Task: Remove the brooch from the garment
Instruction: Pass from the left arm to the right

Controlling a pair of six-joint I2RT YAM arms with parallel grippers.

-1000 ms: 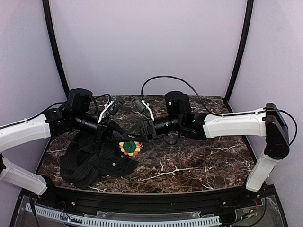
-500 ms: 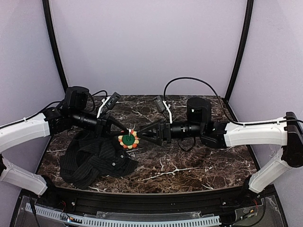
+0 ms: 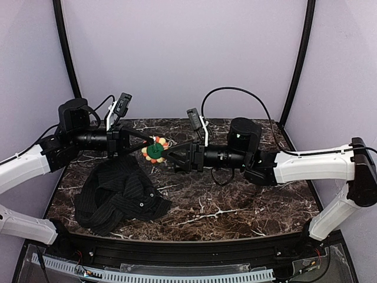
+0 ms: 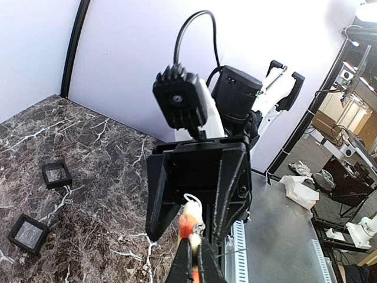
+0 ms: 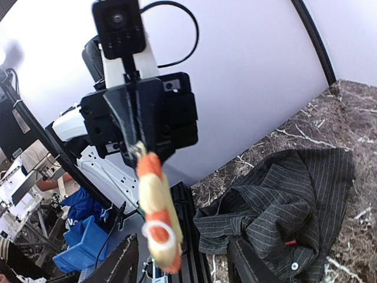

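Note:
The brooch [image 3: 154,151], an orange and cream flower with a green middle, hangs in the air above the table, clear of the garment. My left gripper [image 3: 148,147] is shut on its edge; in the left wrist view the fingertips [image 4: 194,254] pinch the brooch [image 4: 191,221]. My right gripper [image 3: 169,158] is open, its jaws spread right beside the brooch without holding it. In the right wrist view the brooch [image 5: 156,209] hangs edge-on from the left gripper [image 5: 138,146]. The black pinstriped garment [image 3: 118,194] lies crumpled on the table's left [image 5: 288,200].
Two small black square boxes [image 4: 57,174] [image 4: 28,234] lie on the marble table [image 3: 235,206]. Both arms reach over the table's back half. Black frame posts stand at the back corners.
My left gripper has lifted the brooch up and back, away from the garment, which stays on the table. My right gripper has drawn back a little and risen with it.

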